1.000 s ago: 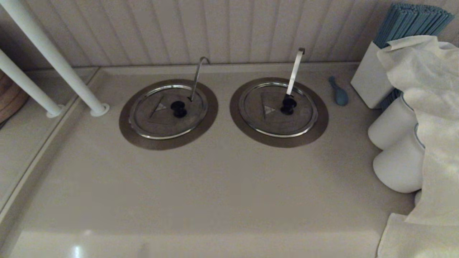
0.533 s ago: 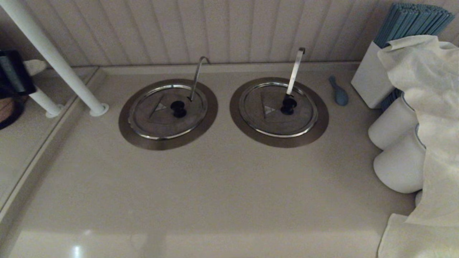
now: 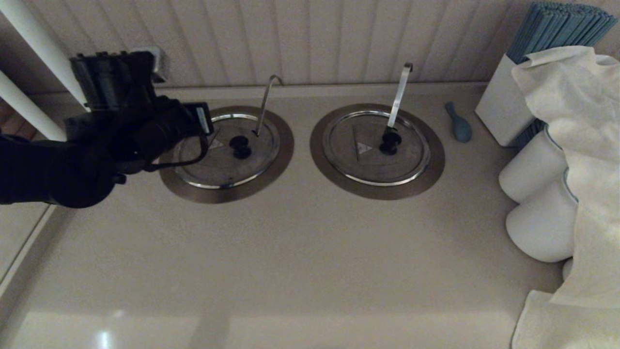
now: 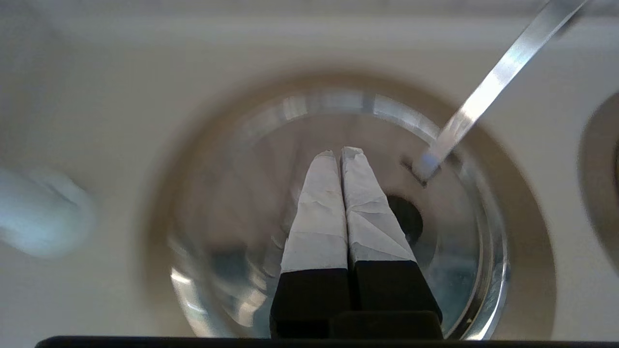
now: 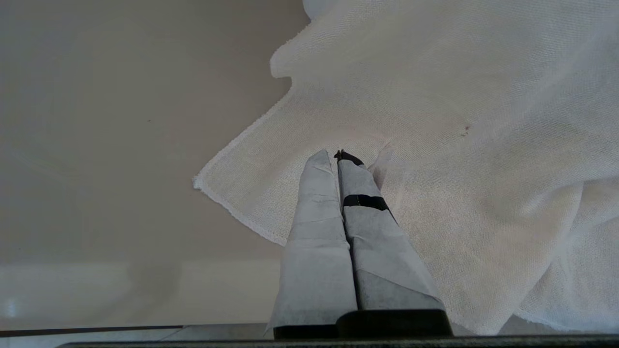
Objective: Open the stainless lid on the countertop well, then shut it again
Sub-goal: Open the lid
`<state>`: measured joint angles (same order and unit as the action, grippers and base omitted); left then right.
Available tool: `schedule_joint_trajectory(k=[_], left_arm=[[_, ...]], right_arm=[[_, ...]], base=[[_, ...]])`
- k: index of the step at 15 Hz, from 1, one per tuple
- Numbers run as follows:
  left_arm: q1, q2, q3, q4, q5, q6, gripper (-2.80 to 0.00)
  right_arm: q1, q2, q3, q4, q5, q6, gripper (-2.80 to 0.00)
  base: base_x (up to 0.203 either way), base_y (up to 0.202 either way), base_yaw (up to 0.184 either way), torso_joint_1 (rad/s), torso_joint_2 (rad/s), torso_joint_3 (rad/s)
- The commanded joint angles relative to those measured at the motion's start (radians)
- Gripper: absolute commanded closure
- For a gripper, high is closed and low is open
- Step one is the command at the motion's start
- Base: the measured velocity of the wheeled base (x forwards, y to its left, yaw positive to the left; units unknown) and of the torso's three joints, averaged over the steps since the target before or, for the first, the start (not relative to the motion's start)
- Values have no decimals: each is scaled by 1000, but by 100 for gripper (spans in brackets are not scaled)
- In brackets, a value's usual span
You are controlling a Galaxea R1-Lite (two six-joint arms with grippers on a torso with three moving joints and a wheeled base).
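The stainless lid (image 3: 220,162) lies flat and closed on the left countertop well, whose brown collar (image 3: 271,174) rings it. It has a black knob (image 3: 240,146) and a slim hook-topped utensil handle (image 3: 264,104). My left gripper (image 3: 202,121) hangs over the lid's left part, fingers shut with nothing between them. In the left wrist view the left gripper (image 4: 341,152) points at the lid (image 4: 251,203), with the knob (image 4: 408,220) just beside the fingers and the handle (image 4: 488,92) farther off. My right gripper (image 5: 333,153) is shut above a white cloth (image 5: 459,145), out of the head view.
A twin lid (image 3: 361,165) with a broader slanted handle sits to the right. A blue spoon (image 3: 457,123), a white box of blue sticks (image 3: 501,104), white cups (image 3: 533,165) and draped cloth (image 3: 581,145) crowd the right. White posts (image 3: 29,29) stand at the left.
My left arm has swung in from the left edge to over the left lid. The lid stays closed and nothing else has moved.
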<state>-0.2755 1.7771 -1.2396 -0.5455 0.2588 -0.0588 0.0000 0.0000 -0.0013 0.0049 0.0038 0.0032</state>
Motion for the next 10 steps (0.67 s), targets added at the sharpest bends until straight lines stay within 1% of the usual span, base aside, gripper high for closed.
schedule_joint_trajectory(k=[1,3,4,5,9,10], left_arm=[[-2,79,18,2,12,-39,0],[17,75,105,3,34,-55,0],[34,77,126,3,37,-85,0],[44,90,125,3,34,-121,0],[42,69,135,2,30,-154,0],[42,63,143,2,30,-154,-280]], right_arm=[[0,2,0,0,1,0,0],[0,2,1,0,1,0,0],[0,2,0,0,1,0,0],[0,2,0,0,1,0,0],[0,2,1,0,1,0,0],[0,2,0,0,1,0,0]], base=[[0,0,0,0,0,0],[0,0,0,0,0,0],[0,0,0,0,0,0],[0,0,0,0,0,0],[0,0,0,0,0,0],[0,0,0,0,0,0]])
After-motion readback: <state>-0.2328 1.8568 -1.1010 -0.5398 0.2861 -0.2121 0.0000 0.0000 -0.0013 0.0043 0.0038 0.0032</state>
